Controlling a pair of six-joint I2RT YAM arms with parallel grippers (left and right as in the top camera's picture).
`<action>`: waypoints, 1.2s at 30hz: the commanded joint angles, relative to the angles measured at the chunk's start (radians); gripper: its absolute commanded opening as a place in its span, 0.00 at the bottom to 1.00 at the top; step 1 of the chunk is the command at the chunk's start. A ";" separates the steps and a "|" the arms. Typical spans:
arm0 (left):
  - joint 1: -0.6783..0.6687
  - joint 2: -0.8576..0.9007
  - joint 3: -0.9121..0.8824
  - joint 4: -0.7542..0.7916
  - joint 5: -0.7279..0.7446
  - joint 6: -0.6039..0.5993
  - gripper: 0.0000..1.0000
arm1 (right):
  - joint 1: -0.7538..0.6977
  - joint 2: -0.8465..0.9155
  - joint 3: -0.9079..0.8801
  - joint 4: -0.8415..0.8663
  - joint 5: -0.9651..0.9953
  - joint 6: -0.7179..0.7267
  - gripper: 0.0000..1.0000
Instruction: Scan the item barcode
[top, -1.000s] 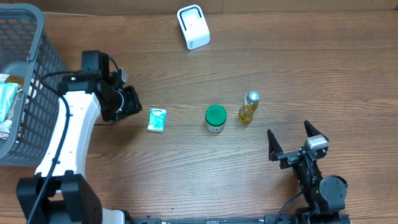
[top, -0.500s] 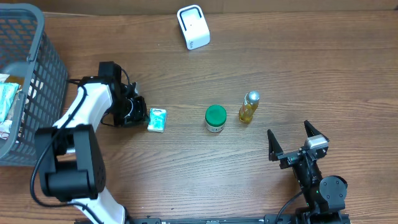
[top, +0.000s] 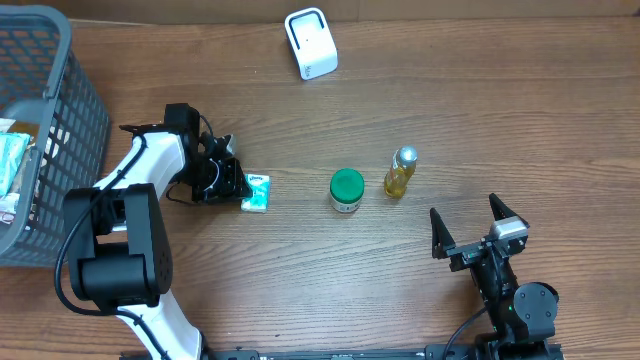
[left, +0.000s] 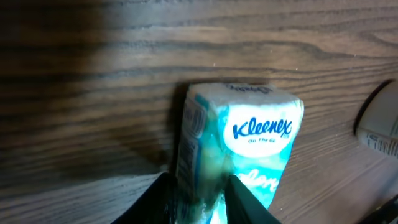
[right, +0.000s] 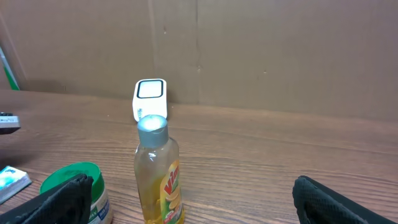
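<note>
- Wire basket: occupies far left of frame.
- Right gripper: sits lower right, jaws spread wide, grasping nothing.
- Left gripper: part open at left end of tissue pack, left of centre, flat on table.
- Scanner: stands top centre.

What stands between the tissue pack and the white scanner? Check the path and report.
Nothing visible. Bare table lies between the tissue pack, at the left gripper, and the scanner. The green-lidded jar and bottle stand off to the side.
</note>
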 joint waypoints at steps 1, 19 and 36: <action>-0.001 0.012 0.027 -0.013 0.019 0.040 0.31 | 0.001 -0.007 -0.011 0.004 -0.006 0.001 1.00; -0.002 0.013 0.028 0.014 0.053 0.040 0.46 | 0.001 -0.007 -0.011 0.004 -0.006 0.001 1.00; -0.002 0.022 -0.064 0.127 0.042 0.011 0.38 | 0.001 -0.007 -0.011 0.004 -0.006 0.001 1.00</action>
